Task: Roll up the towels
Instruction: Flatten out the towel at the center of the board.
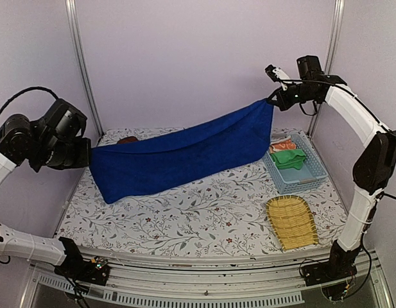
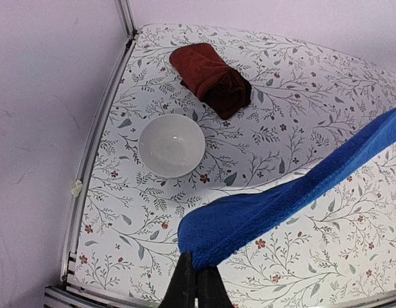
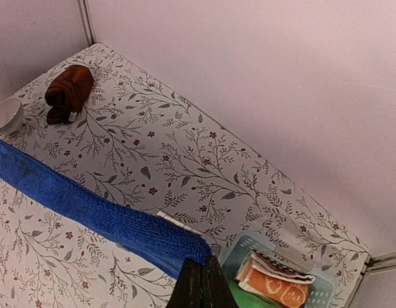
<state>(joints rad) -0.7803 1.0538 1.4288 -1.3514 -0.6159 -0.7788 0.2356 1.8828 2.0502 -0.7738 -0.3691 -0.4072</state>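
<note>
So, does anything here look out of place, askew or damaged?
Only the blue towel: it hangs askew, its corner at the right end effector farther back than the one at the left end effector. Nothing looks spilled or damaged.

obstacle: blue towel (image 1: 185, 154) spans mid-table | back-left: bowl (image 2: 171, 145), brown towel (image 2: 210, 77) | right: basket (image 1: 301, 187) | free: front-centre table (image 1: 185, 218)

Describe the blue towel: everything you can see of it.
The blue towel is royal blue, soft terry with no visible pattern. It is unfolded, not rolled, and stretched as a long sheet between the two arms. The left hand is shut on one upper corner; the right hand is shut on the other, which sits farther back. The cloth sags between them above the floral table. Its lower left corner looks to reach the tabletop, though contact is not certain.
</note>
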